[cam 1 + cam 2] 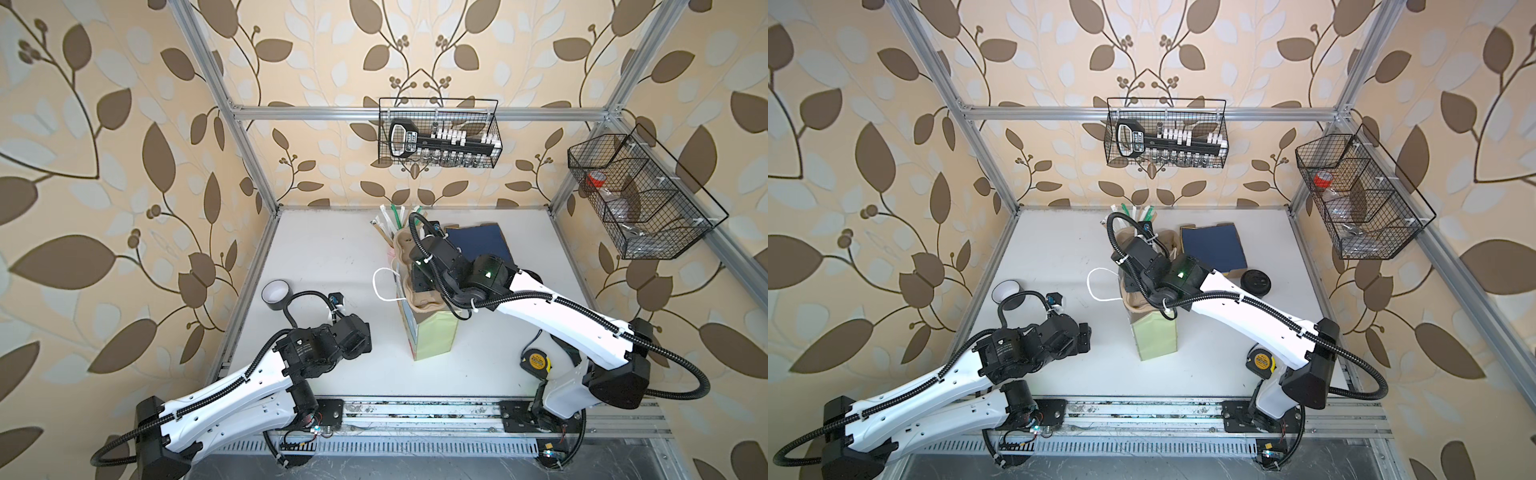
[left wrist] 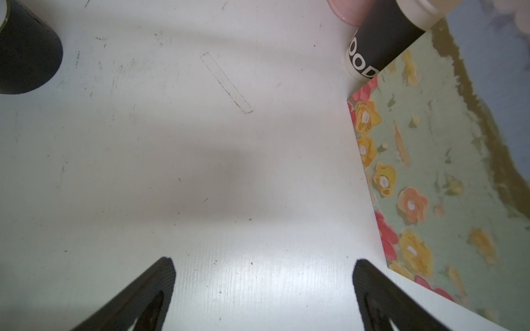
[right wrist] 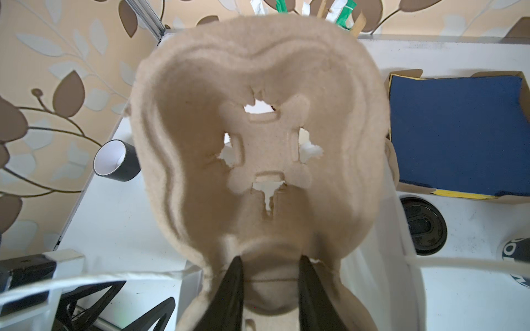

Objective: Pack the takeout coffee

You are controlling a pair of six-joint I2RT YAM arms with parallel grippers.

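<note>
Lying well to the left of a green floral paper bag (image 1: 432, 336), a black tape roll (image 1: 276, 294) is resting on the white table (image 1: 332, 249). Nearer the bag, the left gripper (image 2: 263, 262) is hovering over bare tabletop with its jaws spread wide, gripping nothing. Just beside the bag's far left corner, the takeout coffee cup (image 2: 381, 43) (black, with white lettering) is standing on the table, close against a pink cup (image 2: 347, 10). Above the bag's open mouth, the right gripper (image 3: 270, 258) is clamping a tan pulp cup carrier (image 3: 258, 86) between its fingers, and the carrier is tilting up and away from the bag. Behind and to the right of the bag, a cardboard box of blue napkins (image 3: 459, 129) is sitting with a flat black lid (image 3: 424, 226) in front of it. A second black cup (image 3: 516, 252) is showing only partly, right of the bag. A yellow tape measure (image 1: 536, 360) is lying to the bag's near right.
</note>
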